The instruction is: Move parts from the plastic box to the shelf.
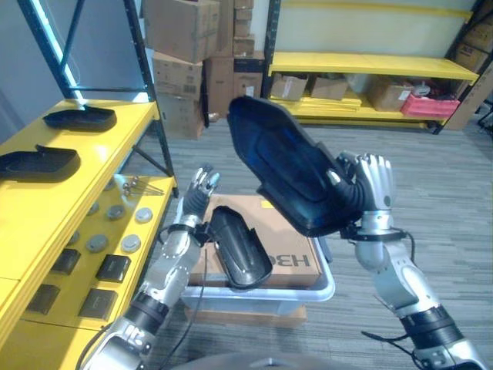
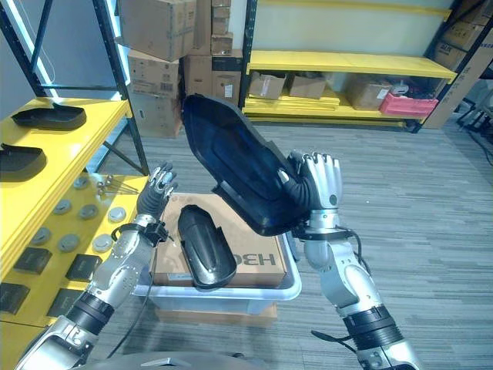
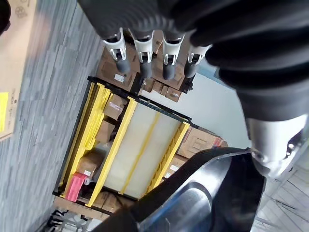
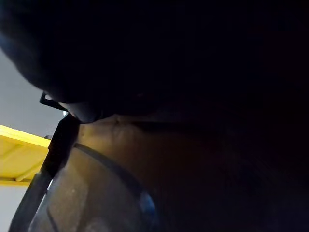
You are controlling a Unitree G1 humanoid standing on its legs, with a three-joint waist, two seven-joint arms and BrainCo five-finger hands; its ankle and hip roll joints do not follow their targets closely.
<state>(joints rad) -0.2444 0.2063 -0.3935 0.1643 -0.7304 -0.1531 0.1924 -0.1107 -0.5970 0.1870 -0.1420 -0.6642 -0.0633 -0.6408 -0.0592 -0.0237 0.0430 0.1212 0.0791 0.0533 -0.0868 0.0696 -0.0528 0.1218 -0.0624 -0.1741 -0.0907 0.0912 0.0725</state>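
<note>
I am holding a large, dark, glossy moulded plastic part point(image 1: 285, 166) up in the air with my right hand point(image 1: 373, 189), whose fingers are curling round its lower edge, so it is hanging tilted above the clear plastic box point(image 1: 323, 287) on the floor. My left hand point(image 1: 199, 189) is hovering beside the box with its fingers straight and apart, holding nothing. A smaller dark curved part point(image 1: 240, 247) is lying in the box on top of a flat brown cardboard sheet point(image 1: 289, 258), just beside my left wrist. On the yellow metal shelf point(image 1: 46, 208) to my left, two dark parts point(image 1: 81, 118) are already lying near the back, well apart from the lifted one. I am judging the job partly done: the part in my hand is needing to cross to the shelf, and the one in the box is waiting after it.
</note>
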